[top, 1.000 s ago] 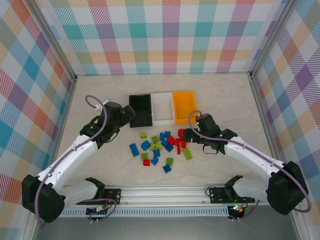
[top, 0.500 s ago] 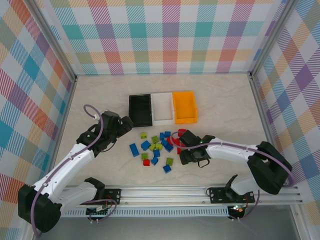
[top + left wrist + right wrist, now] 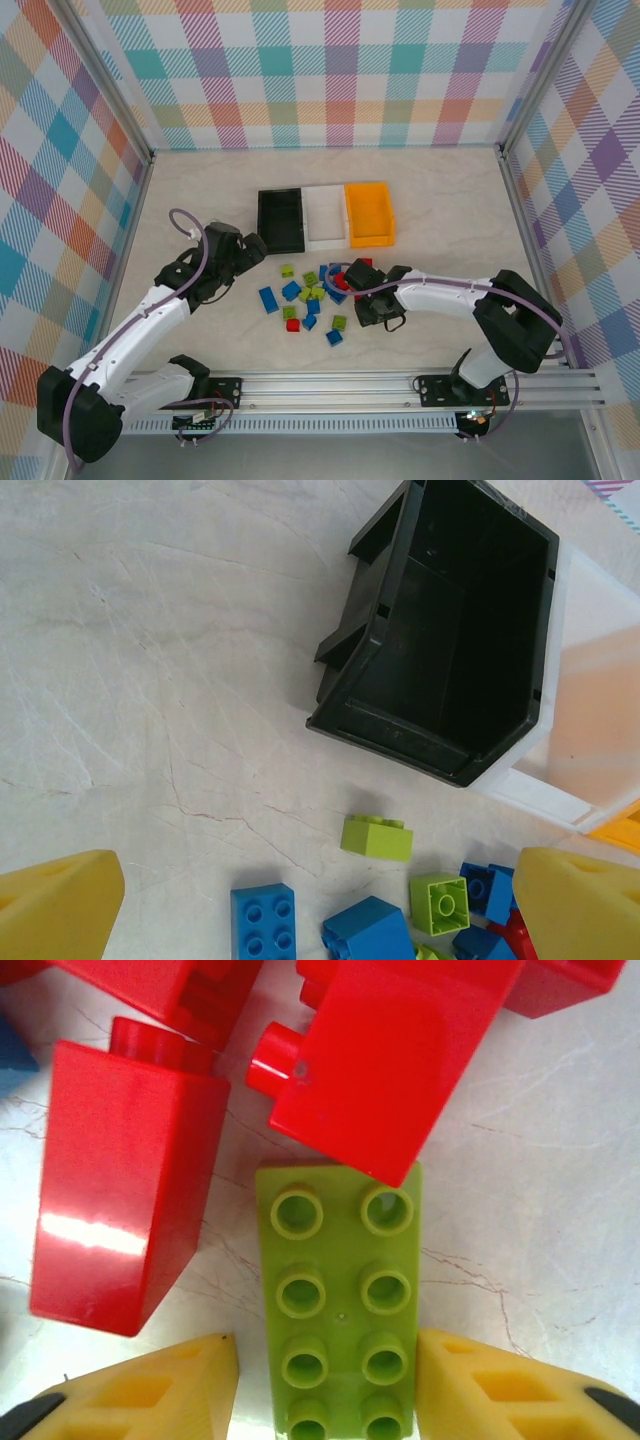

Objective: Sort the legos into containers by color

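The legos (image 3: 318, 290), blue, red and lime green bricks, lie scattered on the table in front of three containers: black (image 3: 282, 221), white (image 3: 326, 216) and orange (image 3: 369, 213). My right gripper (image 3: 369, 311) is down at the pile's right edge. In the right wrist view it (image 3: 328, 1385) straddles a long lime green brick (image 3: 340, 1290) lying flat. The right pad touches the brick's side, and a thin strip of table shows at the left pad. Red bricks (image 3: 120, 1180) crowd its far end. My left gripper (image 3: 248, 252) hovers open, holding nothing, near the black bin (image 3: 450, 650).
To the right of the left gripper (image 3: 320, 905) lie a blue brick (image 3: 263, 918) and a lime brick (image 3: 377, 837). A red brick (image 3: 390, 1060) overlaps the long lime brick's far end. Bare table spreads left of the pile. Checked walls close the sides and back.
My right arm swung from beside the orange bin down to the pile, and its jaws narrowed around the long lime brick. My left gripper drew back a little from the black bin, then held still.
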